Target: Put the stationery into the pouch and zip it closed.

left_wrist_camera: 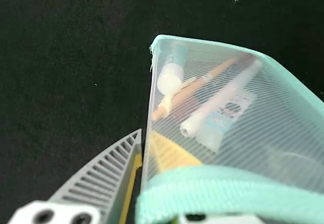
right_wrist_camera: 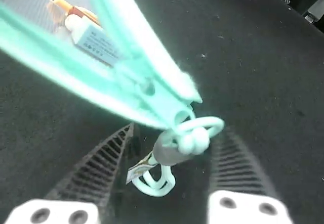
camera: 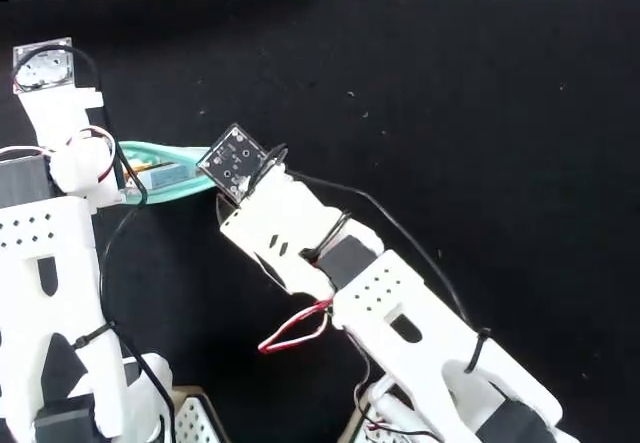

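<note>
A teal mesh pouch (camera: pixel 165 174) is held above the table's left, between the two arms. Through its mesh (left_wrist_camera: pixel 238 107) I see a pencil (left_wrist_camera: pixel 195 85), a white pen (left_wrist_camera: pixel 212 107) and an eraser (left_wrist_camera: pixel 225 118) inside. My left gripper (camera: pixel 125 185) is shut on the pouch's left end, with one grey ribbed finger (left_wrist_camera: pixel 101 176) alongside the mesh. My right gripper (right_wrist_camera: pixel 177 133) is at the other end, open, with the zipper pull (right_wrist_camera: pixel 192 139) and its cord loop (right_wrist_camera: pixel 152 181) hanging between the fingers (right_wrist_camera: pixel 96 176). The zip bands (right_wrist_camera: pixel 101 47) spread apart from the slider.
Black cloth (camera: pixel 450 93) covers the table, with free room to the right and at the back. A loose red wire (camera: pixel 295 331) hangs off the right arm. White mounts (camera: pixel 190 418) stand at the front edge.
</note>
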Action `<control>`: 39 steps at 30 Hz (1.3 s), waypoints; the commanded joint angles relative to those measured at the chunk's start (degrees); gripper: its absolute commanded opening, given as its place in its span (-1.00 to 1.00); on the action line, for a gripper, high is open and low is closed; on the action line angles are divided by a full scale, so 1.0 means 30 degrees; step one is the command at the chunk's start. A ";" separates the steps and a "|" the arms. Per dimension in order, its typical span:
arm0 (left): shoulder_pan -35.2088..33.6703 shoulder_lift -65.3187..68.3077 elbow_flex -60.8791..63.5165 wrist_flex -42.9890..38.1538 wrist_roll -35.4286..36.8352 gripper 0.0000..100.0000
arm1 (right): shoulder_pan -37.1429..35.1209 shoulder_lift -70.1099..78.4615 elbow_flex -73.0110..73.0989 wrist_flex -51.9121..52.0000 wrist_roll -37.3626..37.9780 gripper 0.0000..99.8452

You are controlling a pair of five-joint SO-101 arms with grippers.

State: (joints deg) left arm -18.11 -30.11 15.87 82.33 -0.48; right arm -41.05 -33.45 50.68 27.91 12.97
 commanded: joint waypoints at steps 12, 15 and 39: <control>-0.0103 -0.0176 0.0249 -0.0498 0.0000 -0.94 | 0.1582 -0.7165 0.0337 -0.0440 0.0117 -0.98; -0.0103 -0.0293 0.0044 -0.0381 0.0000 -0.94 | 0.1553 -0.7165 -0.0718 -0.0293 0.1407 -0.98; 0.0220 -0.0322 -0.7780 0.2696 0.2667 -0.62 | 0.1641 -0.0454 -0.9802 0.3751 0.4220 -0.98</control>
State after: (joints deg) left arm -17.67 -30.20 -4.44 87.96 6.02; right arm -36.66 -32.40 21.14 41.71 25.36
